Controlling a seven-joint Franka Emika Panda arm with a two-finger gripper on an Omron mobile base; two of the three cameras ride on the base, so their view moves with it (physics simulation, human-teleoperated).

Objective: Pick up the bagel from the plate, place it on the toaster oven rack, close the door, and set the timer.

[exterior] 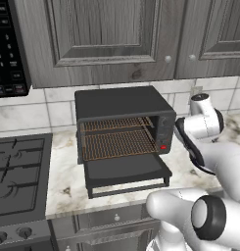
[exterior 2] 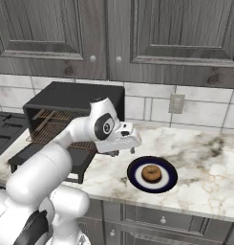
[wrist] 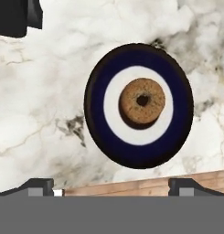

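Bagel (wrist: 142, 100) lies flat, hole up, round so no long axis, centred on the plate (wrist: 131, 157) on the marble counter (exterior 2: 204, 158). Gripper (exterior 2: 122, 152) hovers above-left of it, fingers spread wide, empty. Toaster oven (exterior: 122, 104) further left, door (exterior: 126, 171) dropped open, rack (exterior: 119, 143) bare.

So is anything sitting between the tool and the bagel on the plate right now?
Nothing visible. The open tool hangs above the counter beside the plate, and the bagel lies uncovered at its centre with bare marble around it.

Brown bagel (wrist: 141, 101) on navy plate (wrist: 109, 146) with white ring; black toaster oven (exterior: 122, 104), copper-brown rack (exterior: 119, 143).
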